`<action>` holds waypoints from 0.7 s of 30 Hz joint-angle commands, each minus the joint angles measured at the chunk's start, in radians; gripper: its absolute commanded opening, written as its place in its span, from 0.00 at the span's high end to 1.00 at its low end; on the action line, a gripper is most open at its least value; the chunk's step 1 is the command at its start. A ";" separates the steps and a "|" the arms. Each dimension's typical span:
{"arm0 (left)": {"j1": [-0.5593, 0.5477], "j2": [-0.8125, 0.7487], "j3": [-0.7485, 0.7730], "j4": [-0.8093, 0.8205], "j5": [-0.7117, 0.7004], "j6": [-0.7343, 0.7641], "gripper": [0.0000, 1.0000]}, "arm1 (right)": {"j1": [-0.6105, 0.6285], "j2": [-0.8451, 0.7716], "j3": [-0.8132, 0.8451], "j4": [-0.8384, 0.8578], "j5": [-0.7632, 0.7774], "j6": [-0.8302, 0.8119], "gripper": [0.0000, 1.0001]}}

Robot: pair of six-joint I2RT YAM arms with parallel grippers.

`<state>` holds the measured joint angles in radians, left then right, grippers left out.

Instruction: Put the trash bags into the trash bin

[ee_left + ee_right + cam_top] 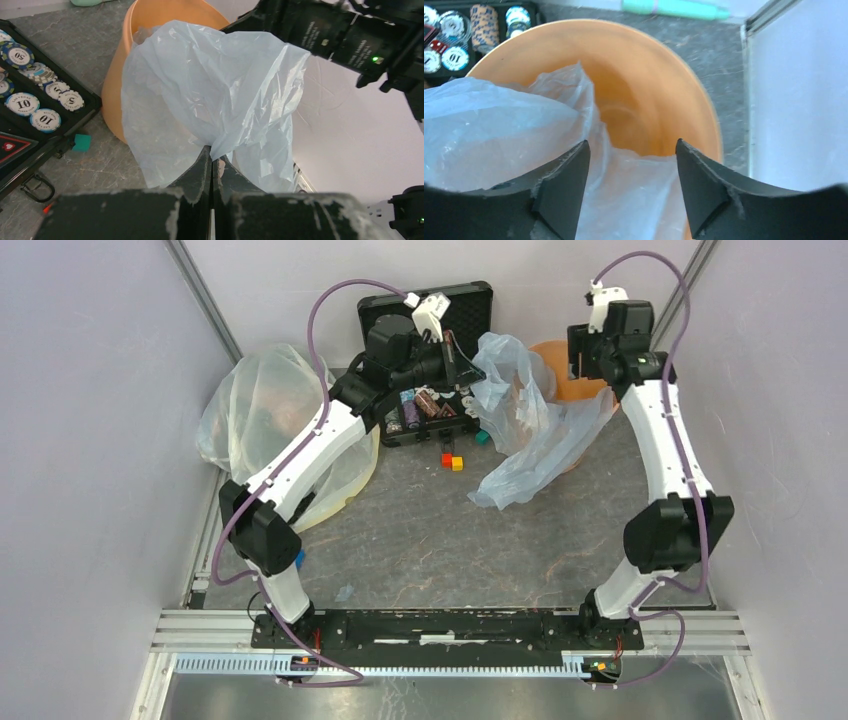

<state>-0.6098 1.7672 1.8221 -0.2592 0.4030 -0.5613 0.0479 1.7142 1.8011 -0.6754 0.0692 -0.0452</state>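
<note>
The pale blue translucent trash bag [525,425] hangs draped over the near side of the orange-tan trash bin [556,364] at the back right, its tail trailing onto the table. My left gripper [470,368] is shut on an upper edge of the bag [210,95] and holds it up beside the bin [117,85]. My right gripper [585,352] is open and empty above the bin's mouth [644,90]; part of the bag [509,130] lies over the rim and inside, below its fingers.
A black foam-lined case [425,360] with poker chips [37,107] stands open at the back centre. A large yellowish translucent bag [265,415] lies at the left. Small coloured cubes [452,460] sit in front of the case. A teal marker [674,7] lies behind the bin.
</note>
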 commanded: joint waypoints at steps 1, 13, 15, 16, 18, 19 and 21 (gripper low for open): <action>-0.001 0.005 0.060 0.016 0.045 -0.039 0.98 | -0.042 -0.036 0.041 -0.017 0.034 -0.001 0.22; -0.001 0.005 0.079 0.002 0.066 -0.058 0.98 | -0.132 0.101 0.058 -0.037 0.029 0.001 0.11; -0.001 0.003 0.082 -0.004 0.068 -0.056 0.98 | -0.134 0.119 0.044 -0.016 0.009 0.011 0.20; -0.002 0.001 0.086 -0.012 0.068 -0.054 0.98 | -0.135 0.127 0.044 -0.020 -0.003 0.015 0.27; -0.001 -0.006 0.101 -0.030 0.072 -0.047 0.98 | -0.137 0.128 0.051 -0.037 -0.021 0.021 0.41; -0.001 -0.012 0.106 -0.040 0.074 -0.042 0.98 | -0.136 0.118 0.046 -0.037 -0.029 0.026 0.50; -0.001 -0.029 0.108 -0.054 0.080 -0.037 0.98 | -0.136 0.088 0.026 -0.043 -0.046 0.025 0.66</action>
<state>-0.6109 1.7737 1.8751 -0.2909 0.4473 -0.5663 -0.0856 1.8652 1.8282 -0.7185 0.0910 -0.0471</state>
